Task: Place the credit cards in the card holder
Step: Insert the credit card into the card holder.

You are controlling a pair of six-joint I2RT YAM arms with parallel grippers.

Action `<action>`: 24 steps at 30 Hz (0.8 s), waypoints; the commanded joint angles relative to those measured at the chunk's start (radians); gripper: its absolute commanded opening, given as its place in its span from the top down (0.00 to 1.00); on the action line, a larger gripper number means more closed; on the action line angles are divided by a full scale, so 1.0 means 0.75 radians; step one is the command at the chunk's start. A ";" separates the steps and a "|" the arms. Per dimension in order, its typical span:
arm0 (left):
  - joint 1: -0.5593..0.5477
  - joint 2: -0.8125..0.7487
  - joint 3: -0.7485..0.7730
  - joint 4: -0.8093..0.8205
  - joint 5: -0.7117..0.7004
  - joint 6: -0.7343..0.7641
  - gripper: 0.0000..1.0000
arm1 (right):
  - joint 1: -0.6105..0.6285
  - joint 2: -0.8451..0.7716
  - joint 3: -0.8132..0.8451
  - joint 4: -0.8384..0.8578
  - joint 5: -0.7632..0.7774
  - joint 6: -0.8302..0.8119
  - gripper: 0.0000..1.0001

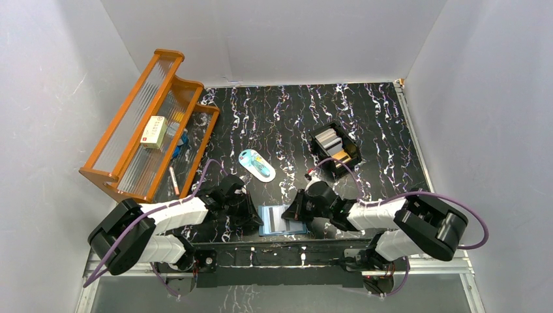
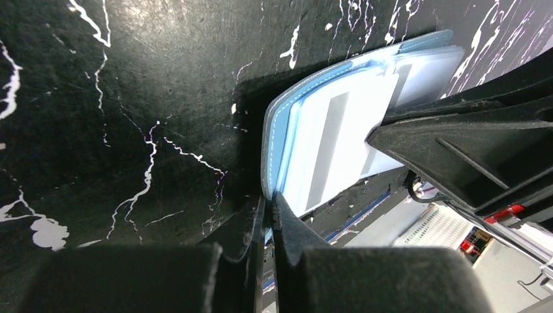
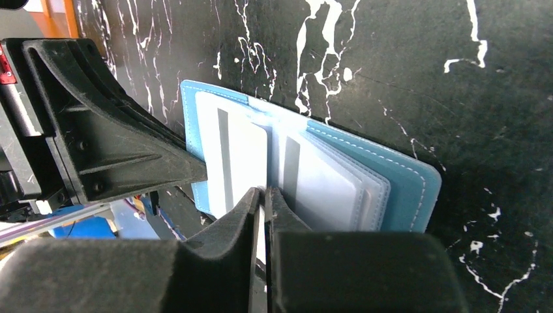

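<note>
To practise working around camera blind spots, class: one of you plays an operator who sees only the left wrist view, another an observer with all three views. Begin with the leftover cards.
Operator: Are any credit cards outside the card holder?
Observer: Yes, the top view shows several in a black box, farther back and to the right.
Operator: Does anything else lie near the holder?
Observer: A pale blue oval item lies just beyond it, apart from it.

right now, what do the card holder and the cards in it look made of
Card holder: likely leather or faux leather, matte blue, with pale stitching along its edge. Credit cards: probably plastic, smooth pale white with a grey stripe, thin and flat.
</note>
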 commanded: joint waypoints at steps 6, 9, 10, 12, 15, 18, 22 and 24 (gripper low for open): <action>-0.006 -0.012 -0.028 -0.062 -0.036 -0.001 1.00 | 0.003 -0.176 0.228 -0.623 0.137 -0.116 0.69; -0.006 -0.011 -0.018 -0.061 -0.036 0.003 1.00 | 0.003 -0.193 0.254 -0.661 0.137 -0.121 0.66; -0.006 -0.010 -0.016 -0.061 -0.036 0.004 1.00 | 0.004 -0.186 0.258 -0.662 0.135 -0.121 0.65; -0.006 -0.015 -0.014 -0.061 -0.034 0.004 1.00 | 0.005 -0.164 0.257 -0.633 0.117 -0.120 0.65; -0.006 -0.022 -0.017 -0.062 -0.032 0.002 1.00 | 0.007 -0.112 0.261 -0.581 0.084 -0.115 0.66; -0.006 -0.034 -0.023 -0.063 -0.036 -0.003 1.00 | 0.027 -0.062 0.276 -0.536 0.068 -0.108 0.66; -0.006 -0.045 -0.029 -0.063 -0.038 -0.008 1.00 | 0.057 0.009 0.320 -0.511 0.060 -0.107 0.66; -0.006 -0.045 -0.028 -0.063 -0.037 -0.008 1.00 | 0.070 0.036 0.338 -0.503 0.060 -0.110 0.66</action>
